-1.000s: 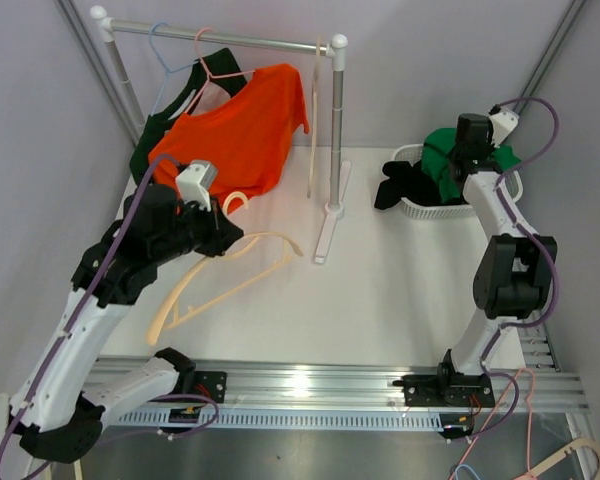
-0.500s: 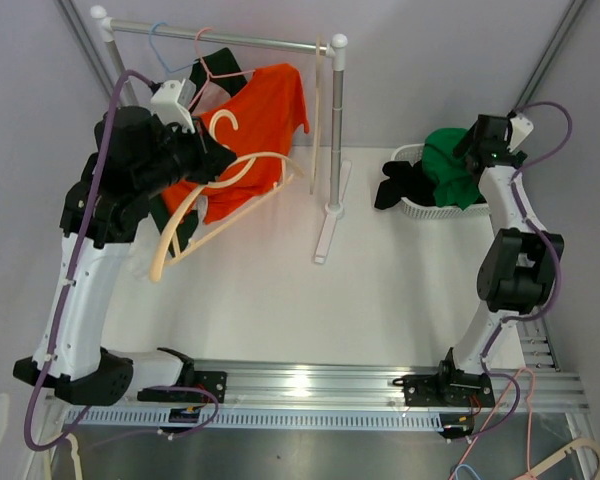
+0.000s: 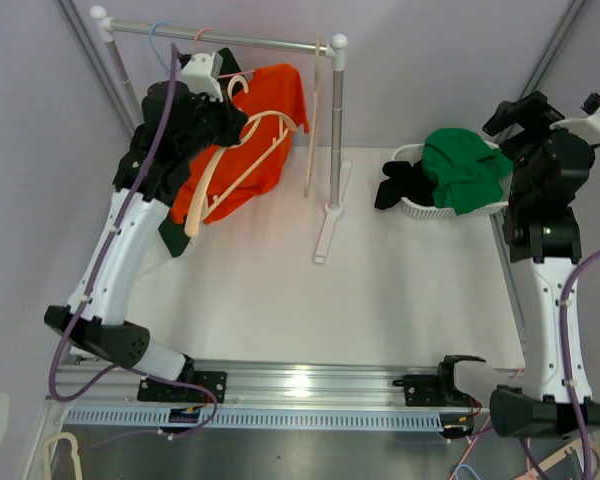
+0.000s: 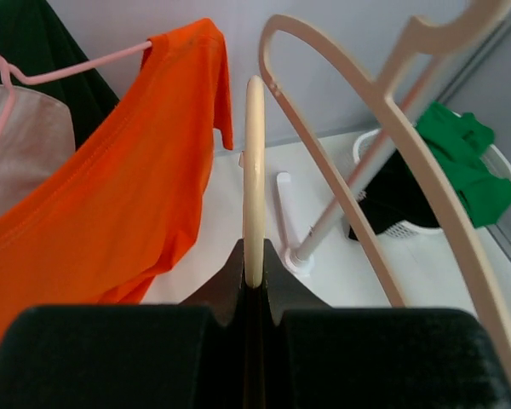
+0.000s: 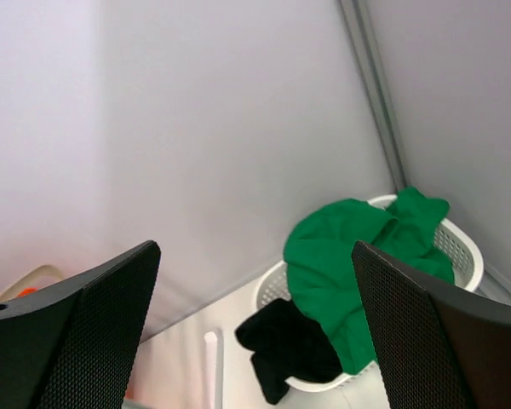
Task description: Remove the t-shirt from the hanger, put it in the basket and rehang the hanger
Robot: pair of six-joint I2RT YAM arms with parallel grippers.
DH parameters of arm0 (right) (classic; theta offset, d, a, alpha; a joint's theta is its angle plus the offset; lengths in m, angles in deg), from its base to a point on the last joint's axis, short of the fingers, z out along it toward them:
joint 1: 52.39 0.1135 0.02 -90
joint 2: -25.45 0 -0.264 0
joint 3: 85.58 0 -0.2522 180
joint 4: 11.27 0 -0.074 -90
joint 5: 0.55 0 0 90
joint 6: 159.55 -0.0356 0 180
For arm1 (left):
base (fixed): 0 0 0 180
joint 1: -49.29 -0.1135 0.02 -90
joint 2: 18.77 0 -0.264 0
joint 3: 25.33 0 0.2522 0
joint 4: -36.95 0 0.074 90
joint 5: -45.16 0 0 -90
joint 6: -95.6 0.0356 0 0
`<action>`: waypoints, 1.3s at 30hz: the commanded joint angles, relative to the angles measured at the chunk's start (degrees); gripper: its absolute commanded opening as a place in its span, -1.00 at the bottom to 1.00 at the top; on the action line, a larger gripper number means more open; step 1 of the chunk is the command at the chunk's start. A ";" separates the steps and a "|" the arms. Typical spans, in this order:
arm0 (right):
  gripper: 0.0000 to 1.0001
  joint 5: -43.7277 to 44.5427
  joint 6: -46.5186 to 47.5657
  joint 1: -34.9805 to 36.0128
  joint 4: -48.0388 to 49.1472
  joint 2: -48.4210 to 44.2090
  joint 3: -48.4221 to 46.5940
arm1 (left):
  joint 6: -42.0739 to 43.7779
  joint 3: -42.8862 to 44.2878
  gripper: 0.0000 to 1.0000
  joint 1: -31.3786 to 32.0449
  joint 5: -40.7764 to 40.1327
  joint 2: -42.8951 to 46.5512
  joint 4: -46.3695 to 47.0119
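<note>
Bare cream hanger (image 3: 242,160) is gripped tight by left claw (image 4: 254,273) just below rail (image 3: 230,40), beside orange t-shirt (image 3: 270,100) hung on rail. Right claw (image 5: 254,248) is spread wide, empty. Hook should be lifted over rail and seated before release.

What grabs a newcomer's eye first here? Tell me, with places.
The orange t-shirt hanging on the rack at the back left stands out most, with the left gripper shut on a bare cream hanger raised just in front of it. On the right, a bright green t-shirt lies heaped over a white basket, with the right gripper open nearby.
</note>
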 commanded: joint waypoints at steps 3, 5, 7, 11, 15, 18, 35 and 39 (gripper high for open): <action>0.99 -4.46 2.92 1.80 -1.79 -5.44 4.04 | 1.34 10.31 -0.99 0.86 -7.16 -5.67 7.49; 0.99 -5.16 3.97 1.80 -2.32 -6.86 5.79 | 1.78 14.71 -0.99 1.48 -8.57 -8.83 5.91; 0.99 -5.77 4.33 1.80 -2.41 -8.53 7.72 | 2.74 18.24 -0.99 2.88 -9.54 -10.76 5.55; 0.99 -6.74 4.68 1.80 -1.89 -9.33 9.57 | 3.98 18.35 -0.99 4.55 -11.21 -10.60 7.13; 0.99 -7.45 5.12 1.80 -1.89 -8.80 9.67 | 3.28 18.87 -0.99 4.82 -9.90 -11.56 8.45; 0.99 -7.63 5.56 1.80 -2.15 -9.06 9.58 | 3.28 23.77 -0.99 4.82 -9.46 -15.67 7.32; 0.99 -9.90 6.18 1.80 -3.91 -14.43 10.72 | 5.47 25.38 -0.99 6.49 3.44 -23.61 8.54; 0.99 -10.44 5.56 1.72 -3.91 -14.60 11.68 | 9.07 22.83 -0.99 8.33 2.07 -21.94 9.50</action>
